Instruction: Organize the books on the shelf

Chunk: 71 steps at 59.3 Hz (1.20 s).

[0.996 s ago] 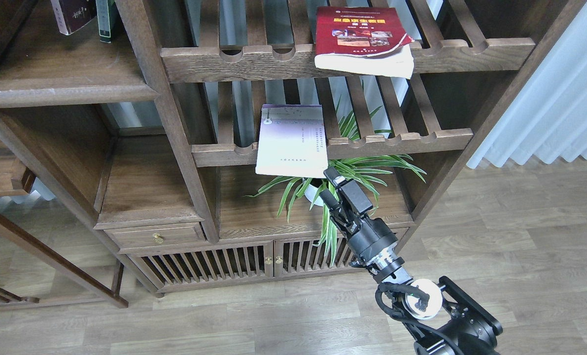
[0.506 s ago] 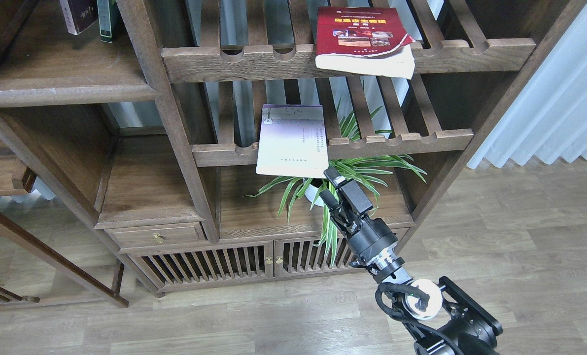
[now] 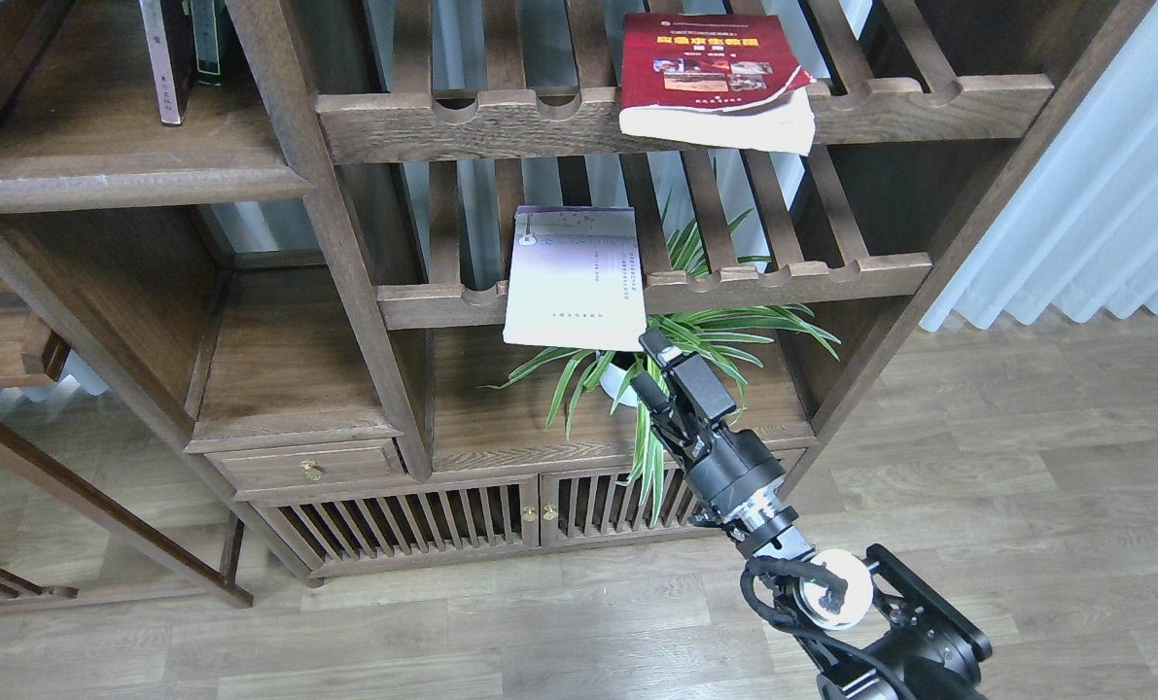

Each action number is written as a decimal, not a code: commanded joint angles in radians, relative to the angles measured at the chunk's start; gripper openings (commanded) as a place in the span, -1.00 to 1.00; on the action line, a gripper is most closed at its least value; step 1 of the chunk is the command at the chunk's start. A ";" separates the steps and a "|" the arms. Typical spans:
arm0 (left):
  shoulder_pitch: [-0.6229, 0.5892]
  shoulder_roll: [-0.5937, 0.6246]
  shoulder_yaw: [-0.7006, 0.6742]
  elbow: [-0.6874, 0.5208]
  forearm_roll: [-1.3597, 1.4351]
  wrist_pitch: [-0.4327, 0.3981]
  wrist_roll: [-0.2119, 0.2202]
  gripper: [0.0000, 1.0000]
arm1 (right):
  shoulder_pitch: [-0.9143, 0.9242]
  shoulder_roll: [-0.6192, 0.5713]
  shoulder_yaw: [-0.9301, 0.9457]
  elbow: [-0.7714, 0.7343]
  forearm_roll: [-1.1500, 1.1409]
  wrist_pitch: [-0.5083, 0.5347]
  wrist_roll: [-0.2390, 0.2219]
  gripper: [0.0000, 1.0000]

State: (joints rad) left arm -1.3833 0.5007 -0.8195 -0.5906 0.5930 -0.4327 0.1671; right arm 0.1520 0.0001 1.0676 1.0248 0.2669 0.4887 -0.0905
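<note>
the right gripper (image 3: 658, 365) has its fingers a little apart, holding nothing, just under the lavender book (image 3: 576, 277) on the lower rack (image 3: 792, 272). the red book (image 3: 715, 83) lies on the upper rack (image 3: 929, 97), and the maroon book (image 3: 165, 58) stands on the shelf (image 3: 122, 175) at the top left corner.

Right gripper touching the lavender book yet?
Cannot tell. In the head view the right gripper sits just below the lavender book's lower corner; no clear gap or contact shows.
</note>
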 commanded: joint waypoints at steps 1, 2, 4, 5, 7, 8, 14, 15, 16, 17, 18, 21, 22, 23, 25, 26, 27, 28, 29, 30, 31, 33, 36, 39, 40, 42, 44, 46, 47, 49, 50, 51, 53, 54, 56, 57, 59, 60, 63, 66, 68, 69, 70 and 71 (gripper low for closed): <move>0.000 0.025 0.002 -0.046 -0.001 0.000 0.008 0.05 | 0.000 0.000 -0.001 0.000 0.000 0.000 0.000 0.99; 0.000 0.033 0.003 -0.057 -0.001 -0.001 0.009 0.07 | 0.000 0.000 -0.001 0.000 -0.002 0.000 0.000 0.99; 0.004 0.051 0.003 -0.075 -0.002 0.000 0.014 0.13 | 0.000 0.000 0.000 0.000 -0.002 0.000 0.000 0.99; 0.004 0.055 0.003 -0.080 -0.002 0.000 0.017 0.14 | 0.000 0.000 -0.001 0.000 -0.002 0.000 0.000 0.99; 0.010 0.076 0.003 -0.104 -0.002 0.000 0.026 0.15 | 0.000 0.000 -0.001 0.000 0.000 0.000 0.000 0.99; 0.012 0.084 0.003 -0.112 -0.005 0.000 0.031 0.15 | 0.000 0.000 -0.001 0.000 -0.002 0.000 0.000 0.99; 0.039 0.166 0.005 -0.198 -0.012 0.002 0.075 0.31 | 0.000 0.000 -0.003 0.000 -0.002 0.000 -0.002 0.99; 0.044 0.179 0.003 -0.210 -0.012 0.002 0.080 0.33 | 0.000 0.000 -0.003 0.000 -0.002 0.000 -0.002 0.99; 0.049 0.188 0.003 -0.219 -0.012 0.002 0.084 0.33 | 0.000 0.000 -0.003 0.000 -0.002 0.000 -0.002 0.99; 0.059 0.209 0.002 -0.242 -0.016 0.000 0.091 0.38 | 0.000 0.000 -0.003 0.000 -0.002 0.000 -0.002 0.99; 0.066 0.223 0.002 -0.258 -0.019 0.000 0.092 0.42 | 0.000 0.000 -0.003 0.000 -0.002 0.000 -0.002 0.99; 0.092 0.262 0.002 -0.310 -0.038 0.003 0.094 0.46 | 0.000 0.000 -0.003 0.000 -0.002 0.000 -0.002 0.99; 0.101 0.272 0.002 -0.324 -0.047 0.003 0.094 0.46 | 0.000 0.000 -0.003 0.001 -0.002 0.000 -0.002 0.99; 0.107 0.278 0.002 -0.333 -0.051 0.003 0.094 0.46 | 0.000 0.000 -0.003 0.001 -0.002 0.000 -0.002 0.99; 0.133 0.300 0.000 -0.373 -0.079 0.008 0.094 0.46 | 0.000 0.000 -0.005 0.001 -0.003 0.000 -0.002 0.99; 0.139 0.306 -0.001 -0.380 -0.084 0.011 0.094 0.46 | 0.000 0.000 -0.006 0.001 -0.003 0.000 -0.002 0.99; 0.156 0.321 -0.001 -0.409 -0.099 0.020 0.094 0.46 | 0.000 0.000 -0.009 0.000 -0.003 0.000 -0.002 0.99; 0.159 0.326 -0.001 -0.417 -0.105 0.023 0.094 0.46 | 0.000 0.000 -0.009 0.000 -0.003 0.000 -0.002 0.99; 0.168 0.337 -0.003 -0.443 -0.114 0.032 0.094 0.46 | 0.001 0.000 -0.012 0.001 -0.003 0.000 -0.002 0.99; 0.170 0.341 -0.003 -0.452 -0.117 0.035 0.094 0.46 | 0.000 0.000 -0.014 0.001 -0.003 0.000 -0.002 0.99; 0.174 0.354 -0.003 -0.478 -0.124 0.046 0.094 0.46 | 0.000 0.000 -0.015 0.001 -0.005 0.000 -0.002 0.99; 0.178 0.366 -0.003 -0.498 -0.130 0.054 0.094 0.46 | 0.000 0.000 -0.017 0.001 -0.006 0.000 -0.003 0.99; 0.196 0.417 -0.001 -0.563 -0.167 0.087 0.095 0.49 | 0.000 0.000 -0.020 0.003 -0.011 0.000 -0.005 0.99; 0.213 0.444 -0.001 -0.601 -0.191 0.106 0.097 0.50 | 0.000 0.000 -0.020 0.003 -0.012 0.000 -0.006 0.99; 0.216 0.450 -0.001 -0.607 -0.196 0.110 0.097 0.50 | 0.000 0.000 -0.020 0.003 -0.012 0.000 -0.006 0.99; 0.230 0.482 0.000 -0.652 -0.219 0.127 0.097 0.53 | 0.001 0.000 -0.020 0.003 -0.012 0.000 -0.006 0.99; 0.243 0.510 0.000 -0.687 -0.237 0.138 0.097 0.55 | 0.001 0.000 -0.018 0.003 -0.014 0.000 -0.006 0.99; 0.260 0.541 0.002 -0.716 -0.255 0.141 0.097 0.59 | 0.001 0.000 -0.017 0.001 -0.014 0.000 -0.006 0.99; 0.268 0.555 0.000 -0.729 -0.263 0.143 0.095 0.62 | 0.001 0.000 -0.012 0.001 -0.014 0.000 -0.006 0.99; 0.283 0.578 0.000 -0.753 -0.274 0.143 0.089 0.69 | 0.001 0.000 -0.006 0.001 -0.014 0.000 -0.006 0.99; 0.299 0.602 0.000 -0.774 -0.282 0.143 0.084 0.77 | 0.001 0.000 -0.005 0.003 -0.012 0.000 -0.005 0.99; 0.305 0.613 0.002 -0.785 -0.285 0.143 0.081 0.81 | 0.001 0.000 -0.005 0.001 -0.012 0.000 -0.005 0.99; 0.322 0.651 0.008 -0.798 -0.291 0.127 0.077 0.96 | 0.001 0.000 -0.005 0.003 -0.012 0.000 -0.002 0.99; 0.323 0.657 0.008 -0.796 -0.292 0.123 0.077 0.99 | 0.001 0.000 -0.005 0.003 -0.012 0.000 -0.002 0.99; 0.325 0.668 0.008 -0.795 -0.292 0.103 0.075 1.00 | 0.000 0.000 -0.005 0.003 -0.012 0.000 -0.002 0.99; 0.325 0.671 0.007 -0.795 -0.294 0.083 0.074 1.00 | 0.000 0.000 -0.008 0.003 -0.012 0.000 -0.002 0.99; 0.325 0.671 0.002 -0.795 -0.300 0.046 0.074 1.00 | 0.000 0.000 -0.011 0.003 -0.011 0.000 -0.002 0.99; 0.325 0.670 -0.003 -0.795 -0.305 0.032 0.074 1.00 | 0.000 0.000 -0.012 0.003 -0.011 0.000 -0.002 0.99; 0.325 0.668 -0.015 -0.795 -0.317 0.002 0.077 1.00 | 0.000 0.000 -0.012 0.005 -0.011 0.000 -0.002 0.99; 0.325 0.665 -0.018 -0.795 -0.335 -0.029 0.080 1.00 | 0.003 0.000 -0.014 0.012 -0.011 0.000 -0.002 0.99; 0.325 0.667 -0.021 -0.795 -0.346 -0.047 0.080 1.00 | 0.006 0.000 -0.015 0.021 -0.011 0.000 -0.003 0.99; 0.325 0.667 -0.021 -0.795 -0.348 -0.052 0.080 1.00 | 0.006 0.000 -0.015 0.023 -0.011 0.000 -0.003 0.99; 0.326 0.668 -0.021 -0.795 -0.358 -0.056 0.080 1.00 | 0.011 0.000 -0.017 0.029 -0.014 0.000 -0.003 0.99; 0.326 0.668 -0.023 -0.795 -0.361 -0.056 0.080 1.00 | 0.011 0.000 -0.017 0.031 -0.014 0.000 -0.003 0.99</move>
State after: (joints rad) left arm -1.0589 1.1667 -0.8343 -1.3852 0.2654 -0.4458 0.2446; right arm 0.1532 0.0000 1.0549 1.0353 0.2561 0.4887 -0.0923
